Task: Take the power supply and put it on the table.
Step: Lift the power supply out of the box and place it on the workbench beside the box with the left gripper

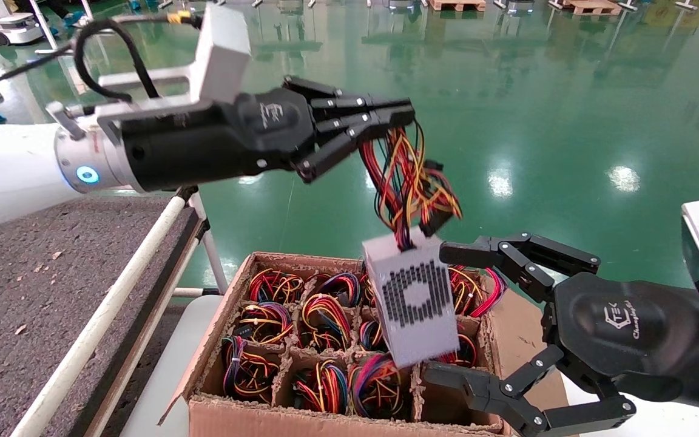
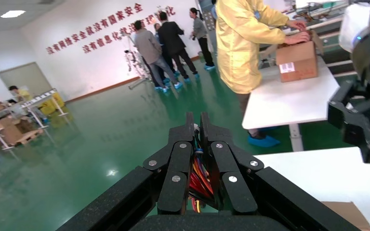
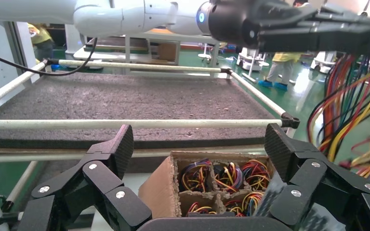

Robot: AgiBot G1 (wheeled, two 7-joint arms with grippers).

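Observation:
The power supply [image 1: 419,303], a silver-grey box with a round perforated grille, hangs tilted above a cardboard box. It dangles from its red, yellow and black wires [image 1: 407,182]. My left gripper [image 1: 407,115] is shut on the top of that wire bundle [image 2: 200,178], well above the carton. My right gripper [image 1: 443,311] stands open at the carton's right side, one finger above and one below the hanging unit; whether they touch it I cannot tell. In the right wrist view the right gripper [image 3: 200,142] gapes wide, with the grille edge [image 3: 270,197] beside one finger. The table [image 1: 34,273] lies to the left.
The cardboard box [image 1: 301,419] has divided cells filled with multicoloured wire coils and rests on a white surface [image 1: 161,364]. White tube rails [image 1: 125,279] edge the table between it and the carton. Green floor lies beyond. People stand by a far white bench [image 2: 289,96].

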